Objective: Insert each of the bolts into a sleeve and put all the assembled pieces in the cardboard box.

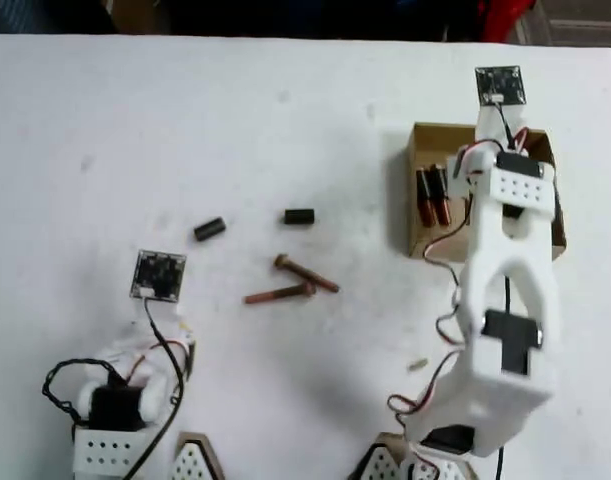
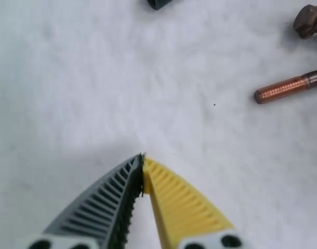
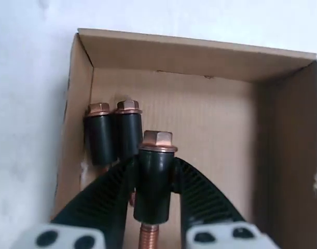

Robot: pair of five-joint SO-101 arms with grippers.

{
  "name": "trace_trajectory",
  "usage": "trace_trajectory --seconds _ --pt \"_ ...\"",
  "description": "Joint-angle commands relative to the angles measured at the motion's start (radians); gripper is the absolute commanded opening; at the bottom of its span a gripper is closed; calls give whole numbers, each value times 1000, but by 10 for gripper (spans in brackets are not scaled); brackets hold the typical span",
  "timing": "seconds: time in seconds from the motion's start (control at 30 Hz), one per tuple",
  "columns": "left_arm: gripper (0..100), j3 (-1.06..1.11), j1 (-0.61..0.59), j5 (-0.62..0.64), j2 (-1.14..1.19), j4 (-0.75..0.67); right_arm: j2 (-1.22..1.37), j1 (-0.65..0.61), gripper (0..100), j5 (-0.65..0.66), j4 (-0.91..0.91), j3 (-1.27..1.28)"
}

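White table [image 1: 285,120]; sleeved bolt [image 3: 154,193] in right claw [image 3: 155,164]

Inside the cardboard box [image 3: 200,52], two assembled pieces [image 3: 114,132] lie side by side against one side wall. The right arm's fingers [image 3: 205,197], clamped on a third assembled piece [image 3: 153,176], sit over the floor just beside them, and from there to the opposite wall the box floor is bare. The right arm [image 1: 505,300] hangs across the box, blocking entry from the side nearest the arm bases. Away from the box toward the left arm, the tabletop [image 1: 365,330] is open until two sleeves [image 1: 299,216] and two bolts [image 1: 285,293] lying close together, well apart from the box; the left arm's fingers [image 2: 184,207], pressed together, are even farther off
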Motion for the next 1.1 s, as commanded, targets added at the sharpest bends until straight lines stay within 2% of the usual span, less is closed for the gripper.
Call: trace_trajectory --seconds 0.0,0.33,0.5,0.67,0.9,1.07 --pt "20 -3 -7 -9 -8 5 77 12 16 14 -19 -141" --pt "20 -3 -7 -11 -8 3 240 22 18 14 -18 -244" --pt "20 -3 -7 -11 -8 3 240 19 29 14 -18 -244" --pt "20 -3 -7 -11 -8 3 246 15 147 14 -18 -244" --pt "20 -3 -7 -11 -8 3 208 15 138 14 -16 -239" --pt "20 -3 -7 -9 -8 2 104 13 138 8 81 -239"
